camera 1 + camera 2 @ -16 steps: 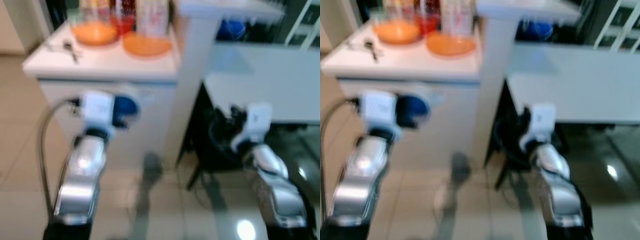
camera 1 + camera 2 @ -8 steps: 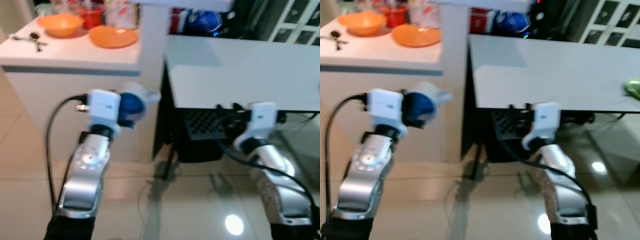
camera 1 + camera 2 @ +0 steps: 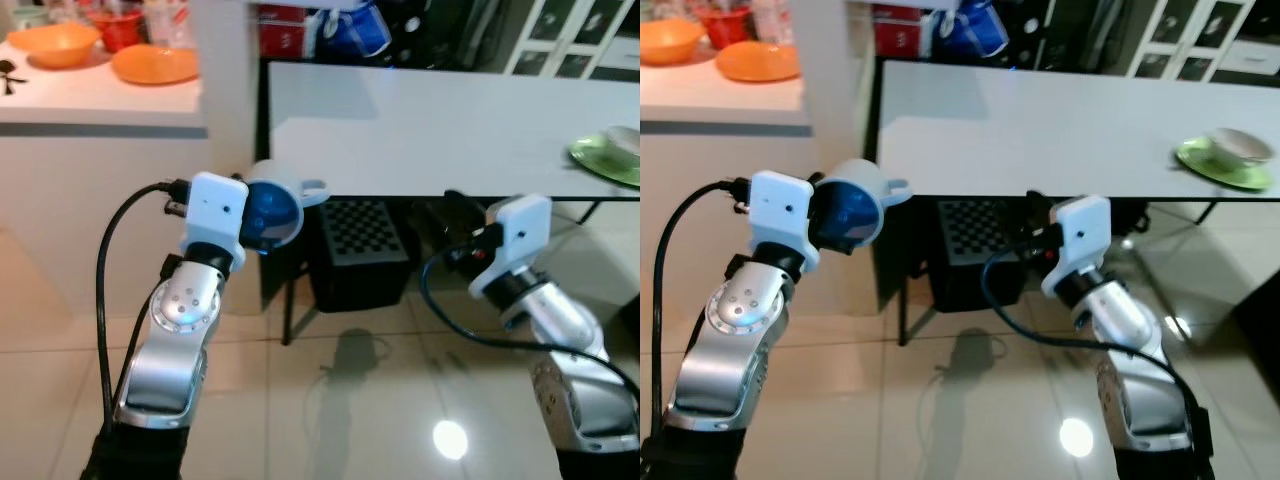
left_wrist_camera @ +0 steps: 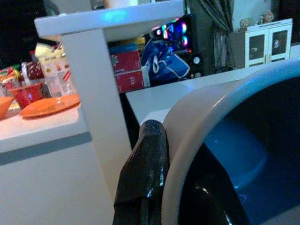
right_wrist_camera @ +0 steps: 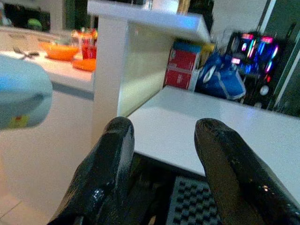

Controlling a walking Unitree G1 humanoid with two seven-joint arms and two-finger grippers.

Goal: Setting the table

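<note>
My left gripper [image 3: 250,212] is shut on the rim of a cup [image 3: 283,203], white outside and blue inside, held on its side at chest height in front of the white table [image 3: 430,120]. In the left wrist view one black finger [image 4: 145,173] lies against the cup's rim [image 4: 187,126]. My right gripper [image 5: 164,164] is open and holds nothing; it hovers higher than the table top, in front of the near edge. A green saucer [image 3: 1225,163] with a pale cup [image 3: 1240,145] on it sits at the table's far right.
A white counter [image 3: 90,100] at the left carries an orange bowl [image 3: 55,45], an orange plate [image 3: 155,65] and red containers. A white post [image 3: 225,60] stands between counter and table. A black crate [image 3: 360,250] sits under the table on a glossy tile floor.
The camera has swung to the right: the counter slid left and the table with the green saucer came into view. My right gripper has risen a little and turned; my left arm has barely moved, the cup still in the left gripper.
</note>
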